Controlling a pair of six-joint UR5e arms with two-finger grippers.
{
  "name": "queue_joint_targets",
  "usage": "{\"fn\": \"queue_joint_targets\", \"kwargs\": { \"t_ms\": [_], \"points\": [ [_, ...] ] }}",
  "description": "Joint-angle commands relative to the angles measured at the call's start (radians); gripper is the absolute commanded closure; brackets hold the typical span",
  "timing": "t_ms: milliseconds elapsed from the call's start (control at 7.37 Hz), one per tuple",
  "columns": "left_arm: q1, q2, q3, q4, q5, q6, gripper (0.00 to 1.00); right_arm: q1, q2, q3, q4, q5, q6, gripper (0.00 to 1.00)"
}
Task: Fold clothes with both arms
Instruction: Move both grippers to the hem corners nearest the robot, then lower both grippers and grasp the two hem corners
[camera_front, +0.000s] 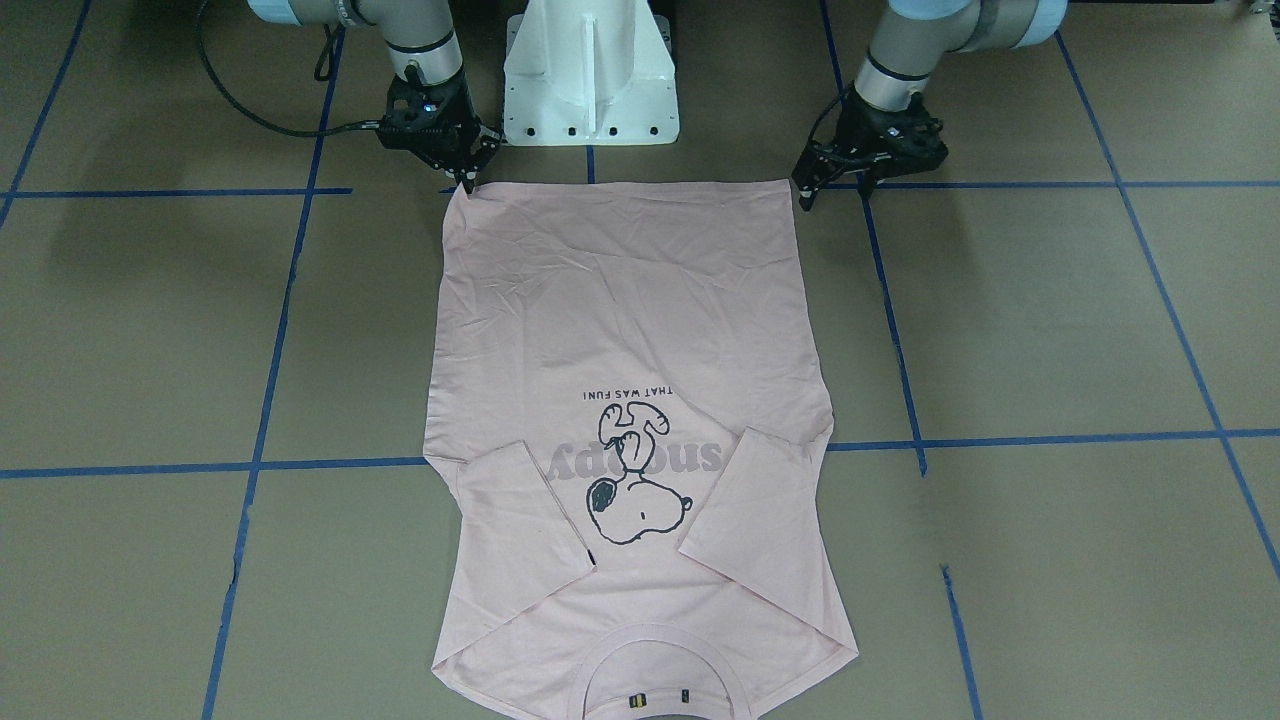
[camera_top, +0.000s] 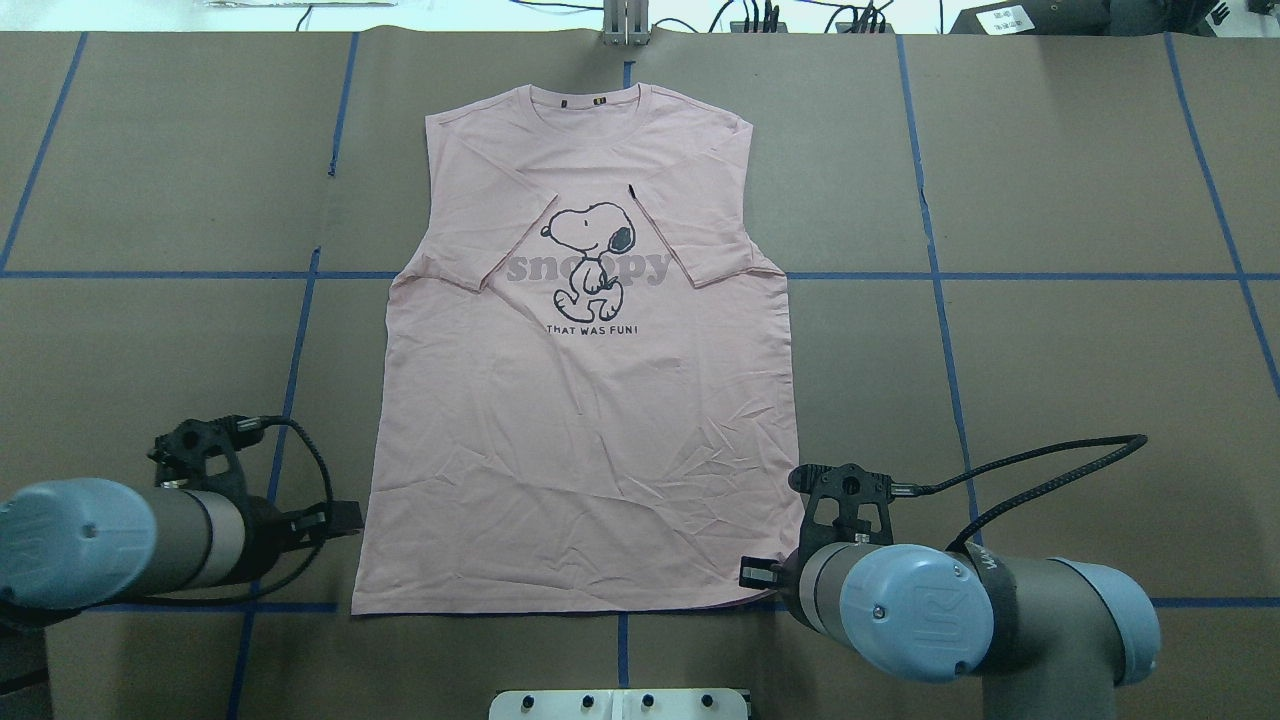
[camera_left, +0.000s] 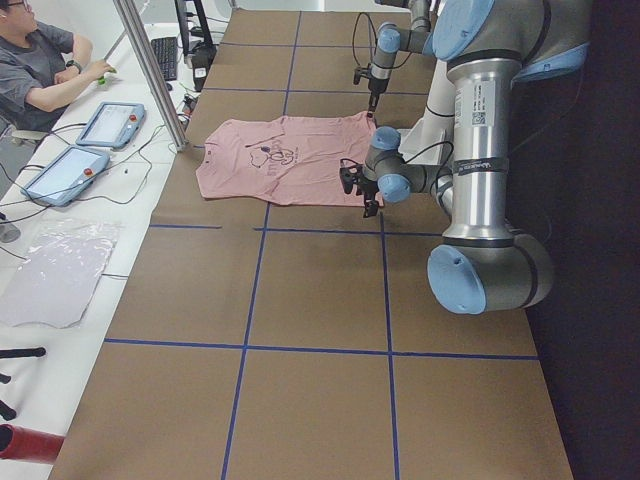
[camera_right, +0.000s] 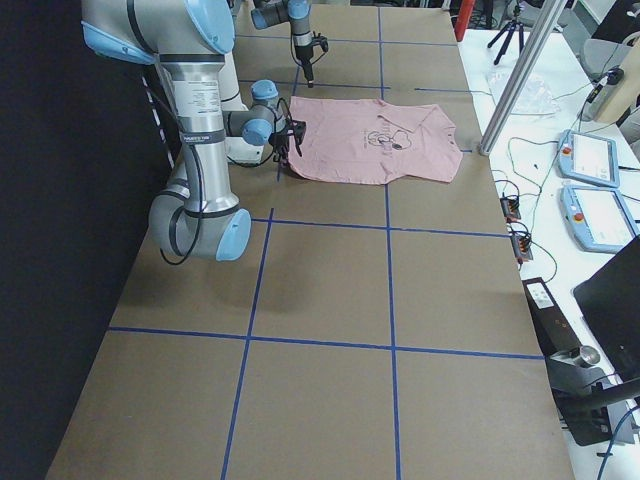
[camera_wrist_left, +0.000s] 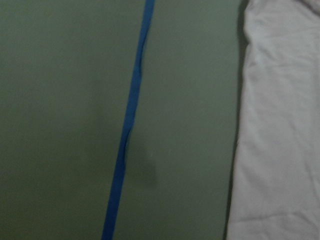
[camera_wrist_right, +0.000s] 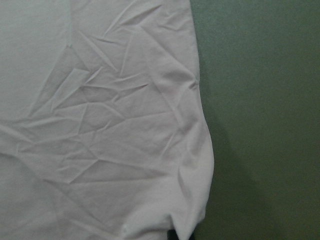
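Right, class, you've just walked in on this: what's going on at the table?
A pink T-shirt is being folded. It lies flat, print up, with both sleeves already folded in over the front. The robot's right gripper sits at one hem corner; the left gripper is just beside the other, off the cloth. Only the right one has gripped the cloth.

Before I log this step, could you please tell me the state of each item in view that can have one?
T-shirt: lying flat on the table, print up, body not yet folded.
Sleeves: both folded inward onto the chest.
Right pincer: at one hem corner; shut on the cloth.
Left pincer: just beside the other hem corner; open.
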Motion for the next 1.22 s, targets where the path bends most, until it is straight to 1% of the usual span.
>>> {"fn": "queue_joint_targets", "kwargs": {
  "t_ms": [0,407,678,1085],
  "points": [
    [0.05,-0.123,0.003,0.152,0.027,-0.06,0.01,0.004,0.0,0.0,0.0,0.001,-0.001,1.0],
    [0.079,-0.114,0.017,0.151,0.053,-0.065,0.01,0.004,-0.002,-0.001,0.0,0.001,-0.001,1.0],
    [0.106,-0.114,0.044,0.151,0.053,-0.092,0.02,0.004,-0.002,0.0,0.0,0.001,-0.001,1.0],
    [0.111,-0.112,0.063,0.148,0.053,-0.092,0.04,0.004,0.0,0.0,0.0,0.001,-0.001,1.0]
  ]
}}
